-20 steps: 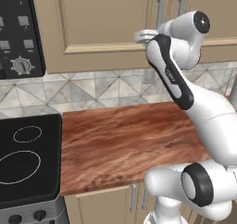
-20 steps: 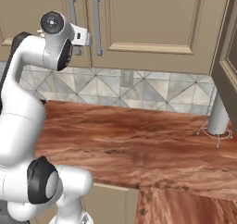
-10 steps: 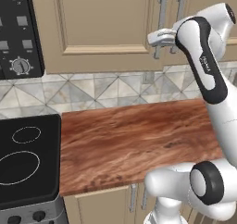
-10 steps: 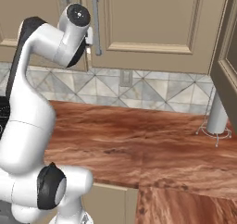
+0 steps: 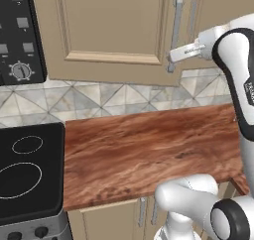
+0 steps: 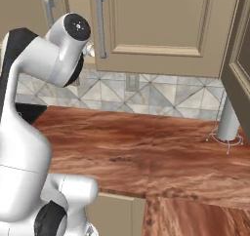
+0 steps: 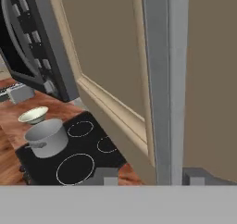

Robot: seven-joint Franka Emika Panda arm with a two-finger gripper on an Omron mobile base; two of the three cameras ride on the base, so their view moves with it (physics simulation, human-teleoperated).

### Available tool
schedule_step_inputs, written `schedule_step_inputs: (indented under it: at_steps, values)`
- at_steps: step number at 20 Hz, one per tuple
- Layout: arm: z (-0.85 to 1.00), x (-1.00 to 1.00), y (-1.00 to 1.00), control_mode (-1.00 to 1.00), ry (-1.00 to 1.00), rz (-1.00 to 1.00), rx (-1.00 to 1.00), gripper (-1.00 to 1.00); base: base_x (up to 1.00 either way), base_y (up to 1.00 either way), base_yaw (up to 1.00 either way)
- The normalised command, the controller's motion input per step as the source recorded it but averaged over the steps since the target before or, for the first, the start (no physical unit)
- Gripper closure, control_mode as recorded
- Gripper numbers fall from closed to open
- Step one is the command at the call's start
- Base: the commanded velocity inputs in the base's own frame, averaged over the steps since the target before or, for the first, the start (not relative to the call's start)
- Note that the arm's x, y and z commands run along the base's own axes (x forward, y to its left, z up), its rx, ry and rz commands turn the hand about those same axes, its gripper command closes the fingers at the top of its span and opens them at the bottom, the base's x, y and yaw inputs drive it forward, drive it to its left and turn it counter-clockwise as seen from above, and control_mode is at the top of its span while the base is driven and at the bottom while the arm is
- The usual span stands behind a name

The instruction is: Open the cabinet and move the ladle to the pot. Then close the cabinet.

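The tan cabinet (image 5: pixel 114 30) has its left door slightly open and its right door shut, and its two silver bar handles stand side by side. My gripper (image 5: pixel 172 58) is at the lower end of the left door's handle (image 5: pixel 176 21). In the hand view that handle (image 7: pixel 164 79) runs straight up between my fingertips (image 7: pixel 105 176), with a gap showing on the left side; the gripper (image 7: pixel 149 177) is open around it. The grey pot (image 7: pixel 46 137) stands on the black stove (image 7: pixel 88 165), far off to the left. The ladle is out of view. In the right base view my arm covers the gripper.
A pale green bowl (image 7: pixel 33 115) sits just beyond the pot. The stove (image 5: pixel 27 169) borders the wooden counter (image 5: pixel 149 145) on the left. A black oven panel (image 5: pixel 20 35) hangs left of the cabinet. A grey cylinder on a wire stand (image 6: pixel 228 123) stands at the counter's right end.
The arm has swung right and back from the cabinet, drawing the left door slightly open. The base has not moved.
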Motion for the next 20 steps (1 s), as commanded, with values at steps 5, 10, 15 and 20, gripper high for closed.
schedule_step_inputs:
  at_steps: [5,10,15,20]
  values:
    - [0.0,-1.0,1.0,-1.0,0.0,0.19,-0.04,1.0,0.0,0.0,0.0]
    - [0.0,-1.0,1.0,-1.0,0.0,0.19,-0.09,1.0,0.0,0.0,0.0]
    - [0.0,-1.0,1.0,-1.0,0.0,0.17,-0.13,1.0,0.0,0.0,0.0]
    - [0.0,-1.0,1.0,-1.0,0.0,0.13,-0.12,1.0,0.0,0.0,0.0]
